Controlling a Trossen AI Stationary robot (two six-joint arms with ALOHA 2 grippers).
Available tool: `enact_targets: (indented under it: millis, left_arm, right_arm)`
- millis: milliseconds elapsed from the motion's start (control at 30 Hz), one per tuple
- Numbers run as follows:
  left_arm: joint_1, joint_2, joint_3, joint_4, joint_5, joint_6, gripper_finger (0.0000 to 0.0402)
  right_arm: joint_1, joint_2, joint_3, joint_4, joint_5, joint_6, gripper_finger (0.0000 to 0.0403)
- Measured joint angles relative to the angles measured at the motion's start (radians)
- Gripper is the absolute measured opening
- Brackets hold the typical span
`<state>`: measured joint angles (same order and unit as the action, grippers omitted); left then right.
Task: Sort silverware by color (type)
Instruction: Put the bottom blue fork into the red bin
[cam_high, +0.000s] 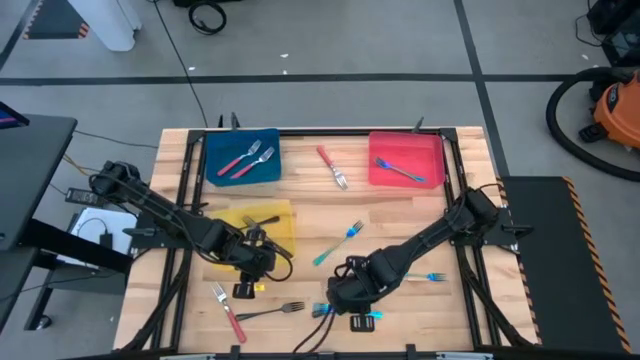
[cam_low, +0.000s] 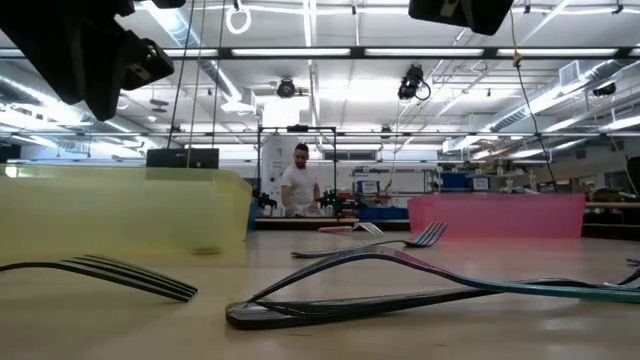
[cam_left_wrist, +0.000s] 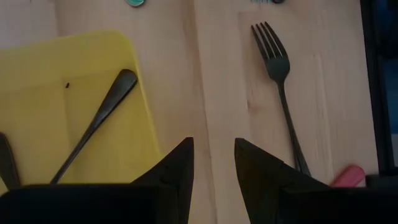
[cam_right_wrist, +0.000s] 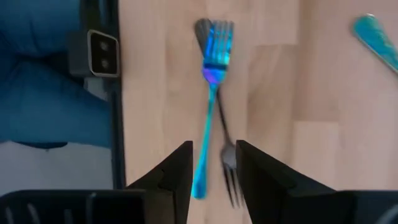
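My left gripper hangs open over bare wood beside the yellow tray's near corner; nothing is between its fingers. Two dark forks lie in that tray, and another dark fork lies on the table past the fingers. My right gripper stands open above a blue fork that lies across a dark fork near the table's front edge. Two red forks lie in the blue tray, and a blue fork lies in the red tray.
Loose on the wood are a red fork between the far trays, a teal fork in the middle, a blue fork at the right, and a red fork at the front left. A person stands in the room behind.
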<state>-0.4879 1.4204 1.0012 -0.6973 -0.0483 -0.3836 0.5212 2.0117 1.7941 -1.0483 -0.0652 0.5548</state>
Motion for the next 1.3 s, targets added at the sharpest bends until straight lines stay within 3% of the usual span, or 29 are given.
enact_targets:
  millis: [300, 633, 1033, 1300]
  left_arm:
    - [0.000, 0.000, 0.000, 0.012, 0.000, -0.003, 0.0116]
    - [0.000, 0.000, 0.000, 0.023, 0.000, -0.032, 0.0116]
    - [0.000, 0.000, 0.000, 0.033, 0.000, -0.032, 0.0116]
    - [0.000, 0.000, 0.000, 0.064, 0.000, -0.026, 0.0116]
  right_arm:
    - [0.041, -0.002, -0.159, 0.281, 0.035, 0.074, 0.0129]
    - [0.075, 0.000, -0.339, 0.475, 0.065, 0.166, 0.0129]
    - [0.110, -0.001, -0.444, 0.567, 0.084, 0.153, 0.0129]
    - [0.118, -0.001, -0.484, 0.584, 0.151, 0.130, 0.0129]
